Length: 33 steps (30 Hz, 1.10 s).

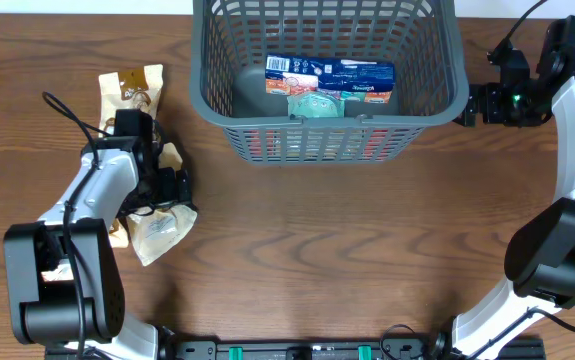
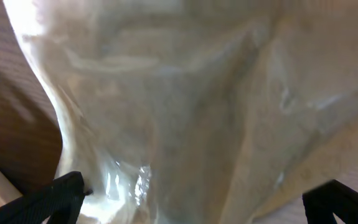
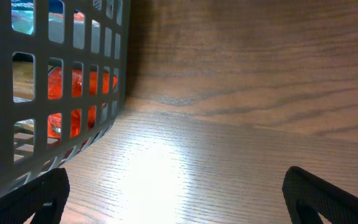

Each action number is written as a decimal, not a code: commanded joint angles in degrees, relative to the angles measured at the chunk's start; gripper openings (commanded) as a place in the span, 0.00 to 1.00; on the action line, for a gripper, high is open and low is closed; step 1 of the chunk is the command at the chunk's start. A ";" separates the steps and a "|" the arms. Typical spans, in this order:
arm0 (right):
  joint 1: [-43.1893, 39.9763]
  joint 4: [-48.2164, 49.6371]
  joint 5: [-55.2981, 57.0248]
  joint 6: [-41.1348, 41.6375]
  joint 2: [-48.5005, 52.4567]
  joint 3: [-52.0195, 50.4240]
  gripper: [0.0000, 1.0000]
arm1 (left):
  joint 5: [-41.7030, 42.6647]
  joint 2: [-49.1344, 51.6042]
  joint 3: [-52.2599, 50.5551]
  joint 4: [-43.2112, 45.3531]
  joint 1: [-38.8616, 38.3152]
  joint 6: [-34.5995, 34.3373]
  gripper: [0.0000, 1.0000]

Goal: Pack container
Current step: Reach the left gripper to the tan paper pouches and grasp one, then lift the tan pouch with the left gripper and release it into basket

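Meanwhile, left fingers (image 2: 51, 200) gape over a crinkled clear plastic pouch (image 2: 185, 112) on the wooden tabletop (image 3: 247, 87), right fingers (image 3: 328, 196) equally apart beside the dark grey lattice plastic basket (image 3: 122, 56).

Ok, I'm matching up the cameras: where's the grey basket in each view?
Overhead: grey basket at top centre.
Left wrist: not in it; a pale plastic bag fills the picture.
Right wrist: its lattice wall runs along the left edge.
Shared landmark: the wooden table, in all three.
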 commanded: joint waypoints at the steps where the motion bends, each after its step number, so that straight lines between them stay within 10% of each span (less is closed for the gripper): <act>1: 1.03 -0.07 -0.61 0.61 -0.50 0.02 0.99 | -1.33 -0.31 -1.03 0.81 0.98 -0.37 0.99; 8: 1.03 -0.17 0.28 0.59 -0.50 0.02 0.99 | -1.27 -0.31 -1.46 0.37 1.79 -0.42 0.27; 12: 1.03 -0.02 0.31 0.59 -0.50 0.02 0.99 | -1.01 -0.52 -1.38 -1.18 1.77 -0.87 0.06; 33: 0.92 0.24 0.90 0.61 -0.50 0.02 0.99 | 1.53 -24.74 31.39 -7.26 -1.05 2.67 0.05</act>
